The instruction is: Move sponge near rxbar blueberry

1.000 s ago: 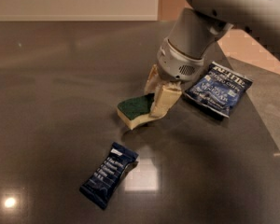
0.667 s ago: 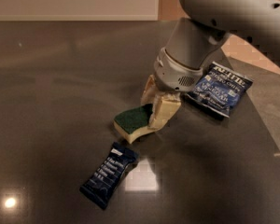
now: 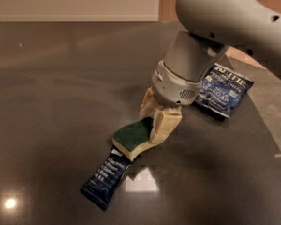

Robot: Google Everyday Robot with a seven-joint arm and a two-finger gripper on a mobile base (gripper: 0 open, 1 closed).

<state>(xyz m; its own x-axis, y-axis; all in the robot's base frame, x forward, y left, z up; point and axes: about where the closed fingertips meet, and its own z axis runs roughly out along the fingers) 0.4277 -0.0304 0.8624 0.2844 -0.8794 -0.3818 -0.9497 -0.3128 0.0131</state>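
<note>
The sponge [image 3: 132, 138], dark green on top with a pale yellow base, is tilted at my gripper [image 3: 155, 119], whose cream fingers [image 3: 165, 125] are opening at its right end. The sponge is just above the upper end of the rxbar blueberry [image 3: 105, 176], a slim dark navy wrapper with white text lying slantwise on the dark table [image 3: 47, 102]. The sponge's lower edge overlaps the bar's top end in this view; I cannot tell whether they touch.
A wider blue chip bag [image 3: 225, 89] with white lettering lies behind and right of my gripper, partly hidden by the grey arm [image 3: 210, 27]. The table's right edge [image 3: 267, 125] runs slantwise past the bag. Light glares show on the tabletop by the bar.
My gripper has carried the sponge down and to the left, from beside the chip bag to just over the top end of the rxbar blueberry. The bar and bag have not moved.
</note>
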